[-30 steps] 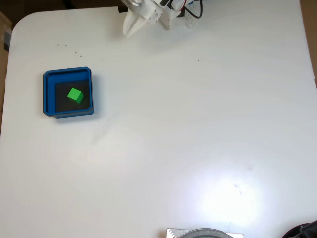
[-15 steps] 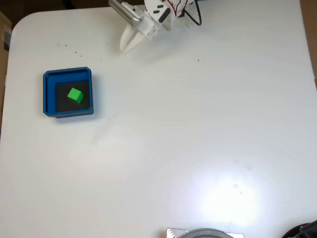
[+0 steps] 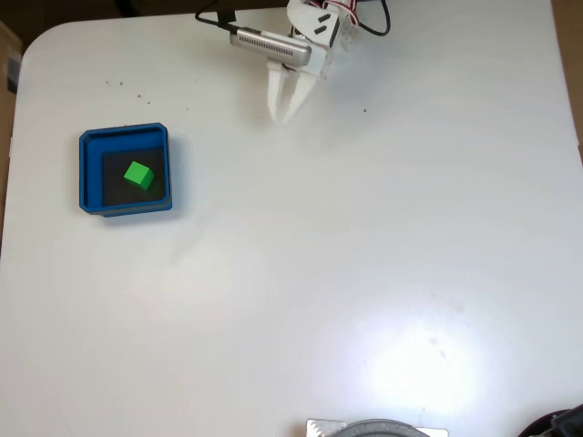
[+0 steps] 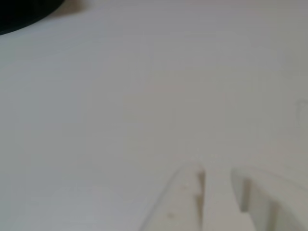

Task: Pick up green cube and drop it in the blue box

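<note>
Fixed view: the white hand (image 3: 283, 116) is seen near the top edge of the counter (image 3: 364, 255), fingers pointing down the picture and drawn nearly together, only a thin slit between the tips. Nothing is held; nothing is touched. One green cube (image 3: 138, 175) is counted, lying on the dark floor inside the one blue box (image 3: 89, 173), at the counter's left side, well apart from the hand. No writing can be read.

Other view: two pale fingers (image 4: 185, 202) are seen rising from the bottom edge, a narrow gap between them, nothing gripped. The white counter lies beneath, blurred. A dark shape (image 4: 21, 12) is noted at the top left corner.
</note>
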Robot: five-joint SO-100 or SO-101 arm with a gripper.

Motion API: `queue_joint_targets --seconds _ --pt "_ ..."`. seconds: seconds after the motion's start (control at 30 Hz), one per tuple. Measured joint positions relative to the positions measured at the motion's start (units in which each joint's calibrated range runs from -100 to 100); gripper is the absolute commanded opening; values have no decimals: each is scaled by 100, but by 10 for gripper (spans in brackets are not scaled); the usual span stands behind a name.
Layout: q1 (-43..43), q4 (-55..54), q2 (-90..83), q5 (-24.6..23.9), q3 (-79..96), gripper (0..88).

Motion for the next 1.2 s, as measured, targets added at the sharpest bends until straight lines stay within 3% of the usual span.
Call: queue_joint_targets --seconds 0.3,0.6,1.2 --pt "-1443 0 0 0 0 22" --pt "-2275 0 0 0 0 22" --pt "-2481 0 0 0 0 23"
